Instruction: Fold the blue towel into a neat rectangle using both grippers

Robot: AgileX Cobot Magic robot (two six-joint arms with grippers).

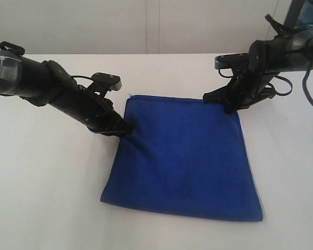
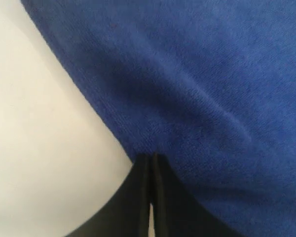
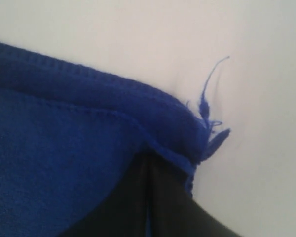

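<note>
No writing, label, brand mark, number or sign can be read in any of the three views. Checked the blue towel [image 1: 185, 156]: plain cloth, no tag or print to read. Checked the black arms [image 1: 68, 96]: the casings are too dark and small to make out any lettering.

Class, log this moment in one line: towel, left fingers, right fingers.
blue towel: flat on table | left gripper: shut on left edge | right gripper: shut on far right corner
</note>
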